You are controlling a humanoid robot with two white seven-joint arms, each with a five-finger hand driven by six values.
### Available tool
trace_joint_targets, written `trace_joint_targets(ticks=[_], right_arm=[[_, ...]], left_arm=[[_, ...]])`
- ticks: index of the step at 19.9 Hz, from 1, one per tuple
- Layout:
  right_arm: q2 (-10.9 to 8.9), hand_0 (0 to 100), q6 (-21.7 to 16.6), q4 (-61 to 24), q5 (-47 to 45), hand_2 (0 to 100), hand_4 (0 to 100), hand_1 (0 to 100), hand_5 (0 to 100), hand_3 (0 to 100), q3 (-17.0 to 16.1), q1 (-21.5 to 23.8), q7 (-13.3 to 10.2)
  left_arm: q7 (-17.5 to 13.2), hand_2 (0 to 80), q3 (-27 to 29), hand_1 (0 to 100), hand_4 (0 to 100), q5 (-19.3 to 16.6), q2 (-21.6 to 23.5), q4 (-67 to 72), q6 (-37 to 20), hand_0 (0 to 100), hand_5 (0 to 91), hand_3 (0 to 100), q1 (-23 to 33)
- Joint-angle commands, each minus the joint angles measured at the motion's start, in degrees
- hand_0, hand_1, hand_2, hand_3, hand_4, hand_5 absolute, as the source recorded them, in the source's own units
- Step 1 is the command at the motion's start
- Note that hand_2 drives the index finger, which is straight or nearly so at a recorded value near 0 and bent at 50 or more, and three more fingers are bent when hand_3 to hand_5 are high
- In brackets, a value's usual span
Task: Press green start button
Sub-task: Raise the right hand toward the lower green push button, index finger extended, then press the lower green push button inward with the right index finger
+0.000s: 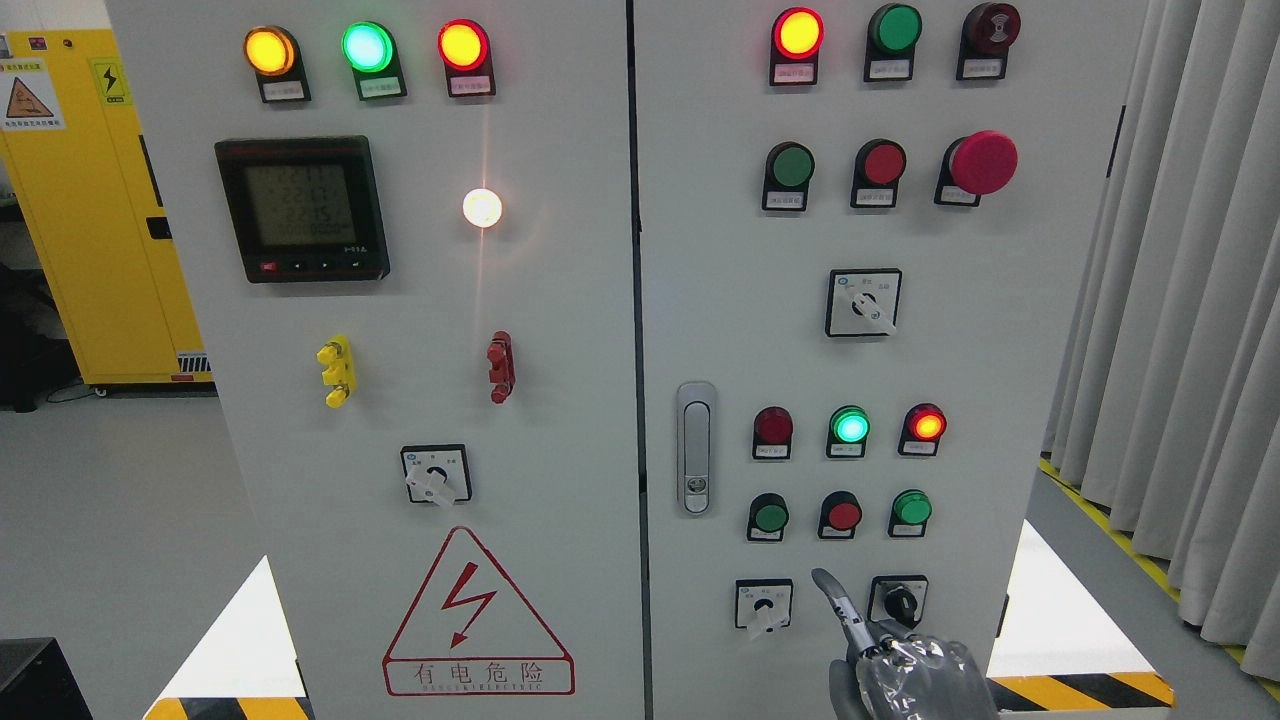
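One silver-grey robot hand (905, 670) is rising at the bottom edge right of the middle, so it is read as the right hand; its index finger (835, 600) is pointing up at the panel while the other fingers are curling in, gripping nothing. The left arm is not showing.

Several green buttons are sitting on the pale grey cabinet door (720, 300), so which is the start button is a judgement: the nearest are the round green push button at lower left (770, 516) and the round green push button at lower right (911, 508), with a round red push button (843, 515) between them. The fingertip is hovering just below that row, nearest the red one, apart from the panel as far as can be told. A slight drift could be pressing red instead, or nudging the white rotary selector switch (764, 605) beside the finger.

The cabinet is standing on a grey floor, with a yellow cabinet (90, 250) at left and grey pleated curtains (1180, 300) at right.
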Motion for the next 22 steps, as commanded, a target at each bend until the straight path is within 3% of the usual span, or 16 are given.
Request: trace_joint_targets(ticks=[1, 7, 10, 22], right_arm=[[-0.07, 86, 0.02, 0.07, 1.05, 0, 79, 94, 94, 78, 0.54, -1.50, 0.10], [0.01, 88, 0.02, 0.60, 1.85, 0, 79, 94, 94, 78, 2.04, -2.73, 0.36], [0.01, 88, 0.02, 0.86, 1.85, 0, 79, 94, 94, 78, 2.21, -3.08, 1.68], [0.10, 88, 1.16, 3.32, 1.76, 0, 80, 94, 94, 78, 2.65, -5.19, 1.77]], left_arm=[[-0.02, 0.0, 0.04, 56, 0, 0.01, 0.01, 0.00, 0.01, 12, 0.0, 0, 0.00], [-0.02, 0.0, -0.05, 56, 0, 0.01, -0.08, 0.00, 0.01, 12, 0.0, 0, 0.00], [-0.02, 0.0, -0.05, 56, 0, 0.01, 0.01, 0.00, 0.01, 12, 0.0, 0, 0.00], [-0.02, 0.0, 0.04, 56, 0, 0.01, 0.01, 0.00, 0.01, 12, 0.0, 0, 0.00]])
